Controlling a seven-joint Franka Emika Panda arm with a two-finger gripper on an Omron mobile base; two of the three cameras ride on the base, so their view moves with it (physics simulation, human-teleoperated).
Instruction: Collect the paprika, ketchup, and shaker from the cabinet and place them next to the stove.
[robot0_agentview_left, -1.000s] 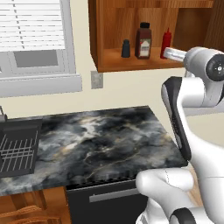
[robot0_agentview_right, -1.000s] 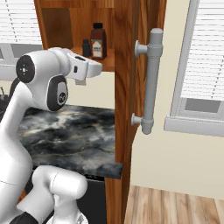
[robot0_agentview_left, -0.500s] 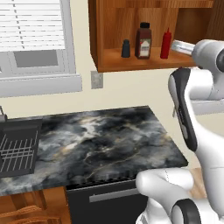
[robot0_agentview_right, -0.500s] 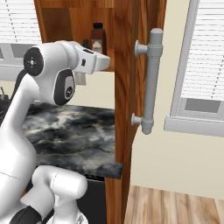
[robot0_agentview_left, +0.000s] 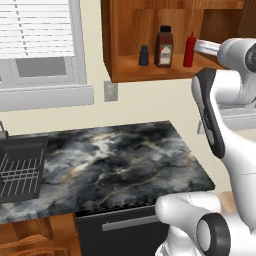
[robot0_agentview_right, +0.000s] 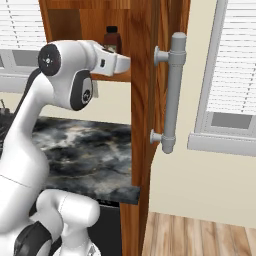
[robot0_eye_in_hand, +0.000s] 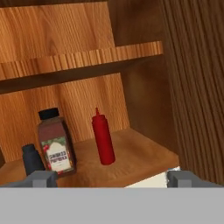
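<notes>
On the cabinet (robot0_agentview_left: 150, 20)'s lower shelf you've got three in a row: the shaker (robot0_agentview_left: 144, 55) at left, the paprika (robot0_agentview_left: 164, 47) in the middle, the ketchup (robot0_agentview_left: 188, 50) at right. Below them lies the counter (robot0_agentview_left: 115, 165), with a sink (robot0_agentview_left: 20, 167) at its left end.

Arm (robot0_agentview_left: 235, 150): glossy white rounded link shells, tubular in section, joined by bulbous housings. Dark charcoal inlay panels run along the sides of the upper links, oval in outline. Joint caps are round dark discs with a small white centre mark. The wrist section narrows to a pale grey cylinder. Finger tips (robot0_eye_in_hand: 41, 178) are small, blocky and mid-grey. No cables or screws discernible
</notes>
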